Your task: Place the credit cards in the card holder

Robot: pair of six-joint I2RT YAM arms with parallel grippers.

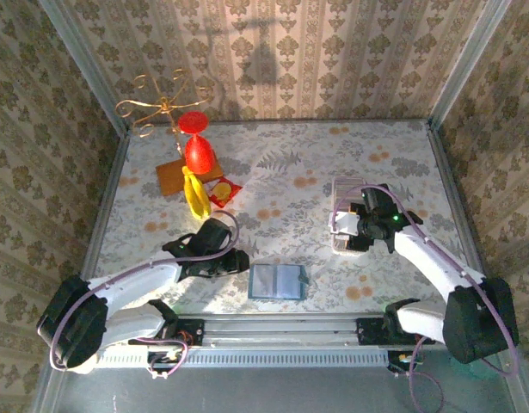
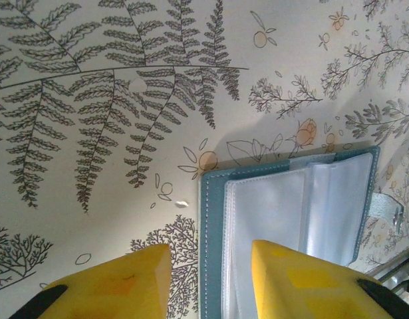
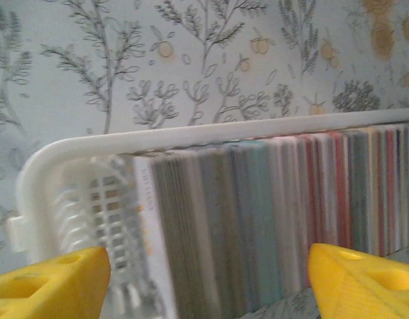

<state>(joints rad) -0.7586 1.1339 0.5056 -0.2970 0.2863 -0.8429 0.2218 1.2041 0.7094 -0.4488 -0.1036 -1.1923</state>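
Teal card holder (image 1: 279, 281) lies open on table (image 1: 376, 163) at the near edge, between the arm bases, clear sleeves (image 2: 290, 212) facing up. Left gripper (image 2: 211, 282): jaws parted, straddling the holder's left edge, clasping nothing. Right gripper (image 3: 204, 276): jaws spread wide above credit cards (image 3: 277, 212) packed on edge in white basket (image 3: 191, 136); nothing held.

Risks, judged: tight packing may yield several cards per pinch; a finger may catch the basket rim and drag it; an unpinned holder may slide, and a limp sleeve mouth may buckle.

Writing: faint print on the first card, illegible; no brand legible.
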